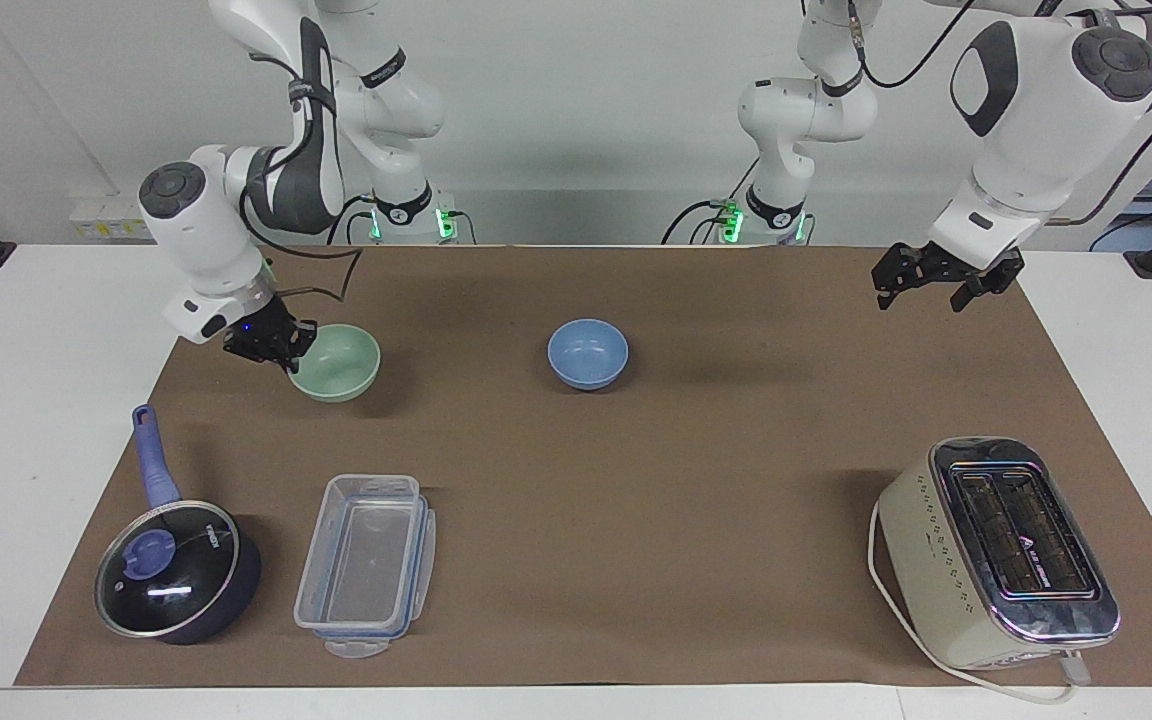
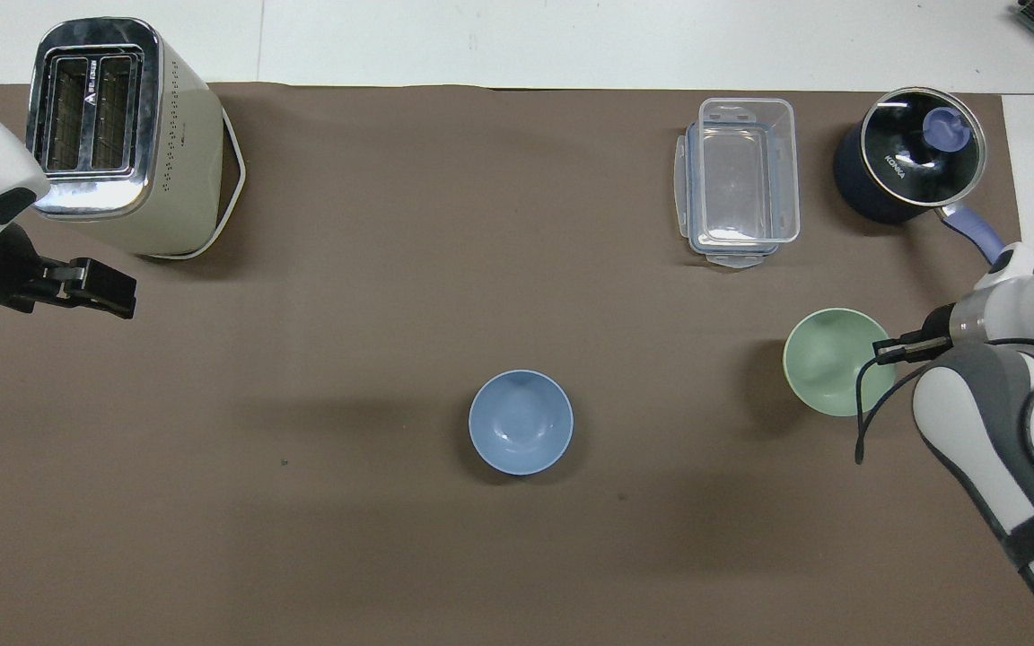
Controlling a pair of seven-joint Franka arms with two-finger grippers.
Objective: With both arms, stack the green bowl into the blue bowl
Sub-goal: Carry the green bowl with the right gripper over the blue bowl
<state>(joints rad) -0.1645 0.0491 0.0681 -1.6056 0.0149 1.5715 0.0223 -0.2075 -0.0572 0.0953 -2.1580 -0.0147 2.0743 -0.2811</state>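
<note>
Surface: brown mat (image 1: 636,480) over a white table (image 1: 26,400)
Green bowl (image 1: 338,362): lifted and tilted, over the mat's right-arm end, at nine o'clock from the blue bowl in the facing view
Right gripper (image 1: 288,352): fingers pressed together on the green bowl's rim
Blue bowl (image 1: 587,353): upright on the mat, mid-table, well apart from the green bowl
Left gripper (image 1: 926,282): fingers spread, holding nothing, waiting over the mat's left-arm end, at twelve o'clock from the toaster (image 1: 1001,550)
Saucepan (image 1: 176,570) and clear box (image 1: 366,562): at six o'clock from the green bowl
</note>
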